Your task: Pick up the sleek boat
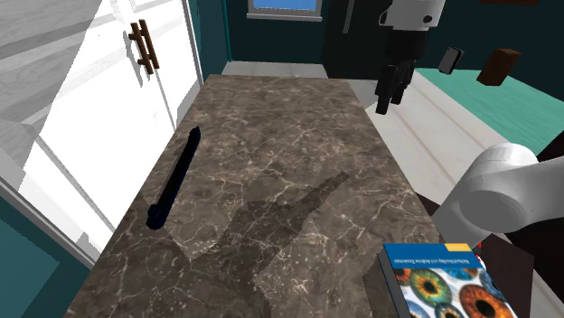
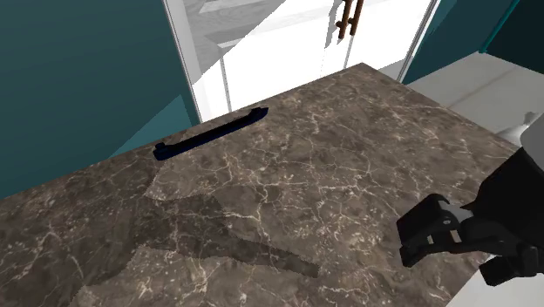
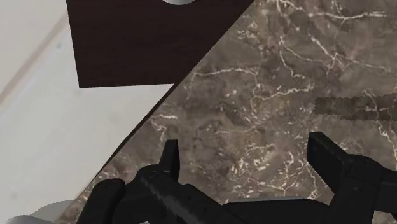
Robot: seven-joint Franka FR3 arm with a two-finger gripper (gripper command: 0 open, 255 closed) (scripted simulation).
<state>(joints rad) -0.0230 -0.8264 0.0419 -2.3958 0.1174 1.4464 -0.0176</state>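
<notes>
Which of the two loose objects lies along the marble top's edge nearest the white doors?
The long, slim dark-blue boat; the blue book with eye pictures sits at the opposite side, by the arm.

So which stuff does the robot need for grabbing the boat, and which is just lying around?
For the job:
- the long dark boat, lying near one edge of the counter
- the robot's black hand, open, over the opposite edge

Just lying about:
- the book with eyes on its cover
- the white cupboard doors with brown handles
</notes>
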